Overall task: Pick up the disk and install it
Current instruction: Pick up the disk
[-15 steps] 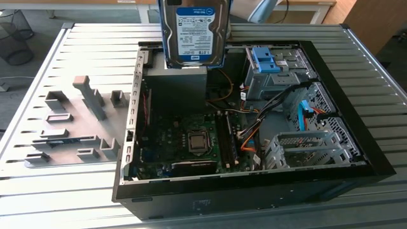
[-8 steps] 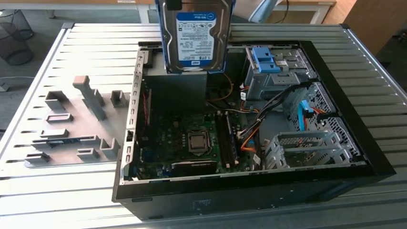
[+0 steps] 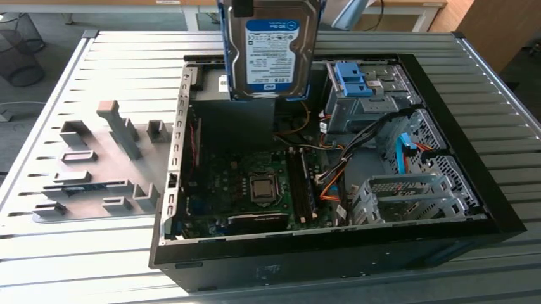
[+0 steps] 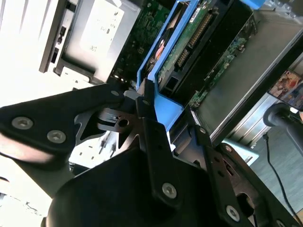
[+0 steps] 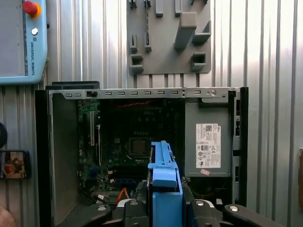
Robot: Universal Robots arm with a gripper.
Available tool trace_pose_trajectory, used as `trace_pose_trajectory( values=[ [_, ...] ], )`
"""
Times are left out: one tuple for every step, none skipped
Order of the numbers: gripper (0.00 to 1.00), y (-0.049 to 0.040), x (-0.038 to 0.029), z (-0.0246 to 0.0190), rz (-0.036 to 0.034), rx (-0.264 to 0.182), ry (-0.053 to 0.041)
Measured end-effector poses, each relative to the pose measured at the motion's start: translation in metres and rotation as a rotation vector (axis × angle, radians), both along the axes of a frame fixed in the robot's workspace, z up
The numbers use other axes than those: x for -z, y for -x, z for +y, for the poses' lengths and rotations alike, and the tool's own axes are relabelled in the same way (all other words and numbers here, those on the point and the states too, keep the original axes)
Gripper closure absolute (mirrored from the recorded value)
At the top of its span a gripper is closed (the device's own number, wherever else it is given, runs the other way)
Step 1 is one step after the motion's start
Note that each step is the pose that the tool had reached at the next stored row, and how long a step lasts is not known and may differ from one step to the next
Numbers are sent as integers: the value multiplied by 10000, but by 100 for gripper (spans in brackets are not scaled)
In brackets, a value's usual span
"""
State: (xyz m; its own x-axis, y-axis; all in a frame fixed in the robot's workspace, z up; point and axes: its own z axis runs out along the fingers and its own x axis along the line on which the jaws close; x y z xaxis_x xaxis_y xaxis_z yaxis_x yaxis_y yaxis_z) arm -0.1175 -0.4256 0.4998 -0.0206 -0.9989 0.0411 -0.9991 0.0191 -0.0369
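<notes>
Got the disk (image 3: 270, 54) clamped in the jaws by its blue rails. Hangs upright, long axis vertical, over the open case (image 3: 498, 215), drive cage (image 3: 363, 104) below toward the exterior view's right.

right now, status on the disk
gripper shut on the disk. disk upright, in the air over the open computer case, not installed. loose cables run beside the drive cages.

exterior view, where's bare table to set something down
Bare slats of the table lie between the grey fixture plate and the near edge, and beyond the plate toward the far edge. A narrow strip runs beside the computer case on the exterior view's right. Inside the case, cables and drive cages crowd it.
</notes>
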Motion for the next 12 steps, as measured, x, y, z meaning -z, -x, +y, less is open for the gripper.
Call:
trace_pose_trajectory(
  values=[
    [64, -42, 0, -1, 0, 0, -1],
    [64, -87, 0, -1, 1, 1, 0],
    [64, -136, 0, -2, 1, 0, 0],
    [64, -181, 0, -3, 1, 0, 0],
    [64, -221, 0, -3, 1, 0, -1],
    [64, -256, 0, -4, 1, 1, -1],
    [64, -281, 0, -4, 0, -1, -1],
    [64, -296, 0, -4, 1, 0, 0],
    [64, -298, 0, -5, 1, -1, 0],
    [64, -298, 0, -5, 1, 0, -1],
    [64, -298, 0, -5, 1, 1, 0],
    [64, -309, 0, -4, 1, 0, 0]
  ],
)
